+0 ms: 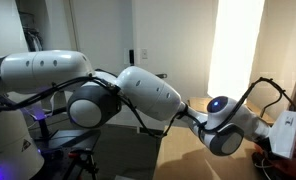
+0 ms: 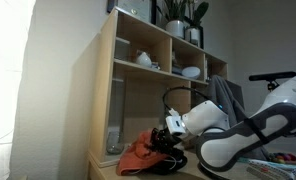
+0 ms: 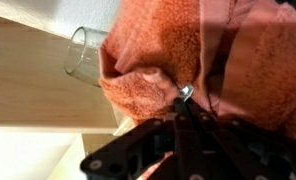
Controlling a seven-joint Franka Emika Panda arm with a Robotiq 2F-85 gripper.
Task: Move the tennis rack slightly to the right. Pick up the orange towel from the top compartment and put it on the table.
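Pincer (image 3: 184,100) clamps the orange towel (image 3: 153,50) beside the glass (image 3: 85,55); we lower it clear of the glass, then release.

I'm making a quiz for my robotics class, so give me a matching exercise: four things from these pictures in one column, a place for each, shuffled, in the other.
1 orange towel
2 potted plants
3 pale bowl
4 clear glass

A on top of the shelf unit
B in an upper shelf compartment
C pinched in the shut end effector
D left of the towel, wrist view

Pairs: 1-C, 2-A, 3-B, 4-D
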